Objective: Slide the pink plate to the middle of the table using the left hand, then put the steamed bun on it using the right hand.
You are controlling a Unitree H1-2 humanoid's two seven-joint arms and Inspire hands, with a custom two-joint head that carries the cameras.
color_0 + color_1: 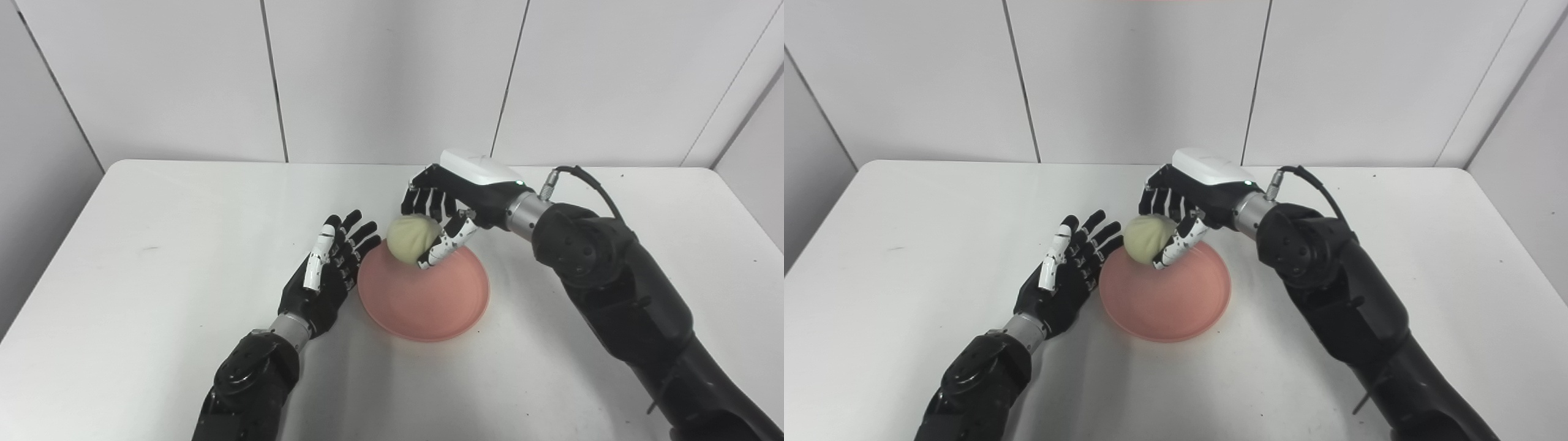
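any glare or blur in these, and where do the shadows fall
Left eye view: sharp, even soft light, no glare on the plate; faint shadow under the left hand. Right eye view: equally sharp; the bun in the right hand casts little visible shadow.

Bright, even overhead light — soft faint shadows on the white table, sharp focus throughout.

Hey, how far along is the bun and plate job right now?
Done: the pink plate sits mid-table, with the open left hand beside it. In hand: the right hand holds the steamed bun above the plate's far edge. Left: setting it down and letting go.
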